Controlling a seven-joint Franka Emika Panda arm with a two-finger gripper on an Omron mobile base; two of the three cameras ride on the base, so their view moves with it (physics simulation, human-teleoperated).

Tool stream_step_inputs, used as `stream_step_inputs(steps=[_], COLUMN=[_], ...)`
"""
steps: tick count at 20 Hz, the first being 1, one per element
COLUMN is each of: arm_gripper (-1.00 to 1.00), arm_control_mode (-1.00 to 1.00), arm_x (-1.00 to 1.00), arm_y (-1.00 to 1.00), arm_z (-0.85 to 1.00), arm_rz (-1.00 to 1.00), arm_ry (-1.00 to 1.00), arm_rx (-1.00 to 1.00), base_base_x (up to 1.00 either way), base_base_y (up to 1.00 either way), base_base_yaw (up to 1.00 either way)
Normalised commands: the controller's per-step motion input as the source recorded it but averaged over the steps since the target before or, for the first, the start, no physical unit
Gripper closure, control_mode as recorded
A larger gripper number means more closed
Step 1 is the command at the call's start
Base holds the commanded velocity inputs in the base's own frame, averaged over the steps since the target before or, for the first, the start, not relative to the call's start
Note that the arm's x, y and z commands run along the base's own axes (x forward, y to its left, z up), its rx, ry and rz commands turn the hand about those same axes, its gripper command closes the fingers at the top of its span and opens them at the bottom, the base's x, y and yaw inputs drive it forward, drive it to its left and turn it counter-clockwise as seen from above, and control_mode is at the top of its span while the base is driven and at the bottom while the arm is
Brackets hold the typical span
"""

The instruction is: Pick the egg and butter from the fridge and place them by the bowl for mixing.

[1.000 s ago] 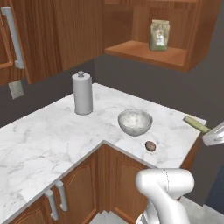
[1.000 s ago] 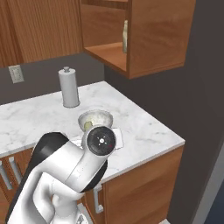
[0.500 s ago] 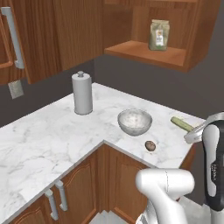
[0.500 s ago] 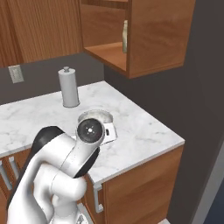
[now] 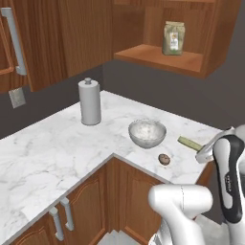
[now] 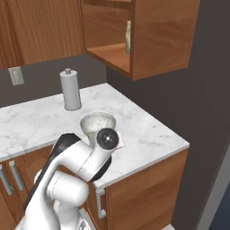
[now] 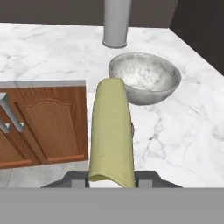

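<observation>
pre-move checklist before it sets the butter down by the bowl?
1. Butter held in the gripper: ok, the stick juts forward from between the fingers.
2. Egg already on the counter in front of the bowl: ok.
3. Bare counter beside the bowl for the butter: ok, open marble to the bowl's right in the hand view.
4. Butter lowered to the counter: not ok, in the left base view it is still held above the marble.
5. Paper towel roll out of the path: ok, it stands behind the bowl.
6. Butter square in the grip: ok, the stick runs straight ahead, centred between the fingers.
</observation>
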Motion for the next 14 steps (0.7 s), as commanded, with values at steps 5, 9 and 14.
stream_step_inputs(steps=[5, 9, 14], arm_gripper=[1.0, 1.0, 1.0], arm_control_mode=[-1.0, -1.0, -1.0], arm_x=[0.17, 0.25, 0.25], arm_y=[-0.16, -0.09, -0.08], arm_z=[-0.4, -0.4, -0.36], arm_rz=[0.18, 0.14, 0.11], arm_ry=[0.05, 0.11, 0.09], arm_rx=[0.0, 0.0, 0.0], base_base_x=[0.0, 0.0, 0.0], base_base_y=[0.0, 0.0, 0.0], base_base_yaw=[0.0, 0.0, 0.0])
